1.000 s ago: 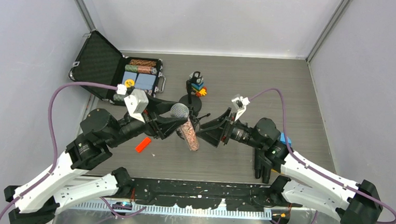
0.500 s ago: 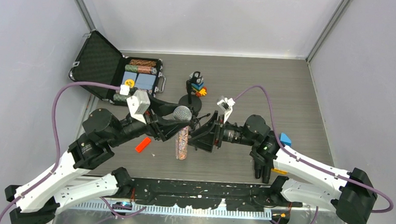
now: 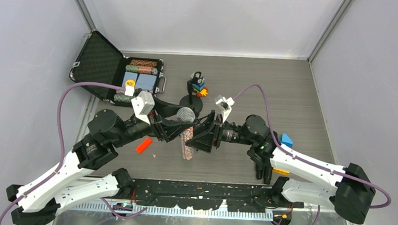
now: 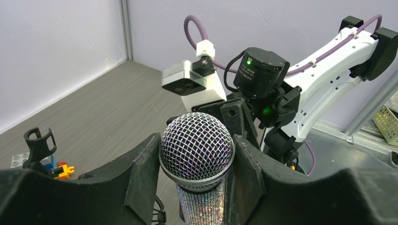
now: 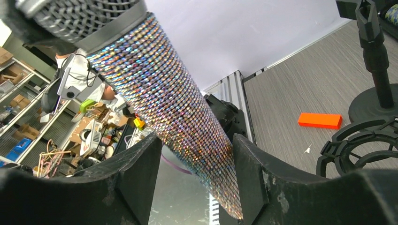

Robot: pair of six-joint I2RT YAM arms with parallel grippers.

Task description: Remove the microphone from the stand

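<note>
The microphone (image 3: 186,135) has a silver mesh head (image 4: 196,147) and a glittery handle (image 5: 178,108). It is off the stand and held above the table. My left gripper (image 4: 197,152) is shut on the microphone's head, with a finger on each side. My right gripper (image 5: 197,157) is open around the lower handle, which lies against its right finger (image 5: 248,173) with a gap on the left. The black stand (image 3: 192,102) stands just behind, and its empty clip (image 4: 39,140) is at the top of the pole (image 5: 375,51).
An open black case (image 3: 136,73) holding chips sits at the back left. Coloured toy blocks (image 3: 202,90) lie beside the stand. An orange block (image 3: 143,145) lies left of the microphone and a blue block (image 3: 287,140) right. A black ring mount (image 5: 356,145) lies by the stand base.
My right gripper has moved left until the handle sits between its fingers. The handle has swung from slanting right to nearly straight down. The left arm shifted slightly right.
</note>
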